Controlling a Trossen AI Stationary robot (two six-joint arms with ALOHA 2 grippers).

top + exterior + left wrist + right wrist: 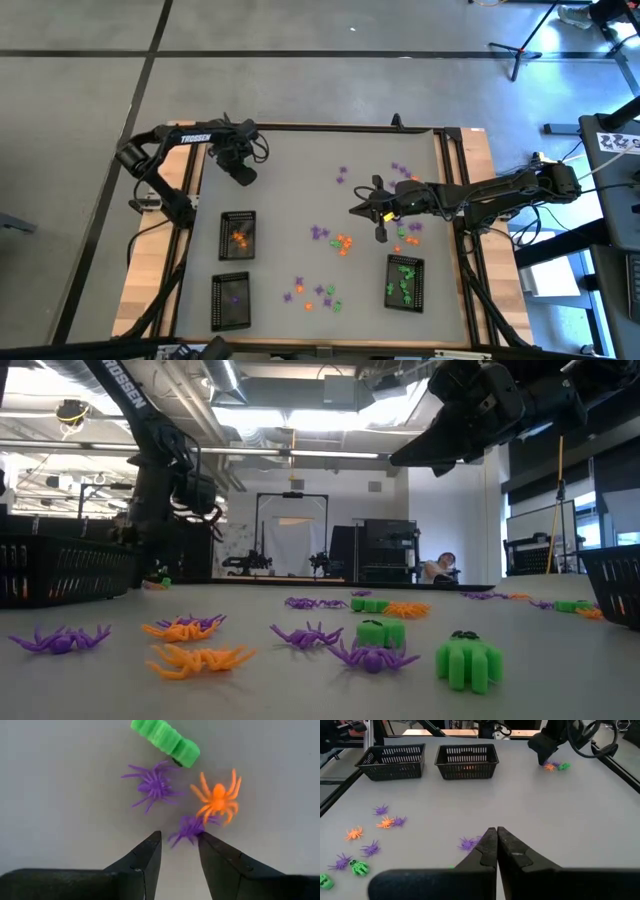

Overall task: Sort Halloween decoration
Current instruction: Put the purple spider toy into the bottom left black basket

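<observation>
Trinkets [343,243] lie scattered over the middle and near part of the table [290,180]: purple, orange and green pieces in loose groups, with a small separate cluster at the far left corner under the left gripper [243,172].

Sorted so far, as far as the high view shows:
- Orange tray [238,236]: holds a few orange pieces.
- Purple tray [231,300]: holds at least one purple piece.
- Green tray [404,282]: holds several green pieces.

Remaining: well over a dozen pieces are loose on the table in all three colours. By this judgement the task is under way and well short of complete.

Left gripper [179,851]: jaws parted, nothing held. It hangs directly above the corner cluster. A purple spider [190,828] lies just ahead of the gap between the fingertips, touching an orange spider [218,798]. A second purple spider [154,785] and a green piece [166,740] lie just beyond. The purple spider is the likely next pick; the orange spider against it may be dragged along.

Right gripper [497,851]: jaws clenched together, with no trinket visible between them. It hovers over the table's middle right, near the central scatter; purple trinkets [467,843] lie just ahead of its tips.
</observation>
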